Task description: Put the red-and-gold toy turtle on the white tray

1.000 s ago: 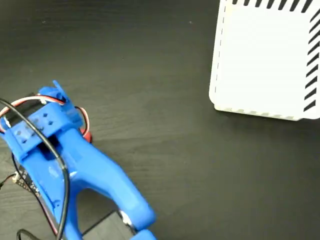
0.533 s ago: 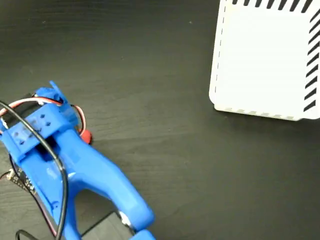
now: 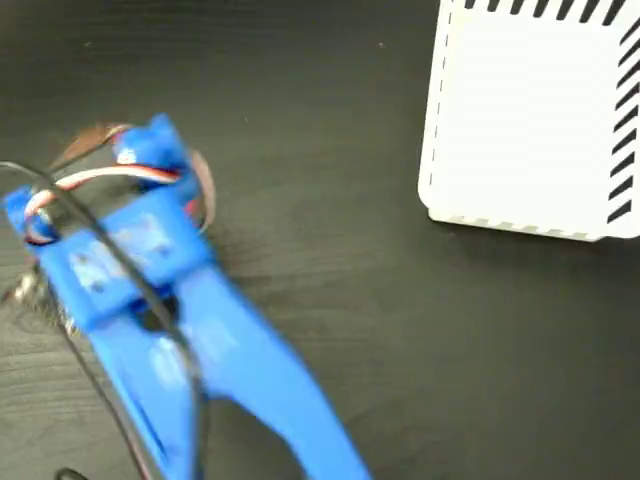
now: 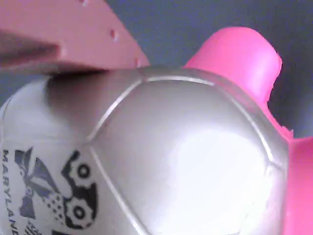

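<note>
here we find the red-and-gold toy turtle [image 4: 161,161] filling the wrist view, its domed shell with dark printed marks pressed right up to the lens and a rounded limb poking out at upper right. that closeness suggests it sits within the pincer [image 3: 150,165], though whether the fingers pinch it or stand spread we cannot tell; a flat finger-like piece [image 4: 63,34] lies against the shell's top. in the fixed view the blurred blue arm [image 3: 200,350] covers the turtle at the left of the dark desk [image 3: 330,150], only hints of it peeping round the arm's head. the white tray [image 3: 530,120] waits bare at upper right, well apart, so we judge the carry across is not yet done.
</note>
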